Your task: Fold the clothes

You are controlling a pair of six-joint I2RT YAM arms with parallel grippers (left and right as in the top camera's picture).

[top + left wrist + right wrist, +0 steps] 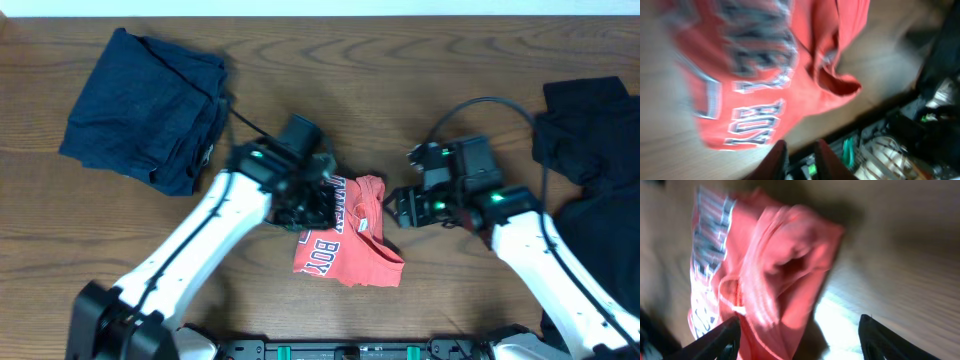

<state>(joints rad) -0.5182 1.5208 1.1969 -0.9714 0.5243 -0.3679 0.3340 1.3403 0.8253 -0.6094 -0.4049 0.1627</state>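
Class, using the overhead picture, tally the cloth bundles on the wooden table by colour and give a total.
Coral-red cotton T-shirt with white-outlined navy block lettering: 1
Dark navy cotton garment: 1
Black cloth heap, garments within not separable: 1
Total: 3

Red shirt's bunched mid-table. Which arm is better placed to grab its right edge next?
Right, probably: the right hand is wide open, facing that edge of the coral-red T-shirt. The left hand, fingers close together, is at the lettered side.
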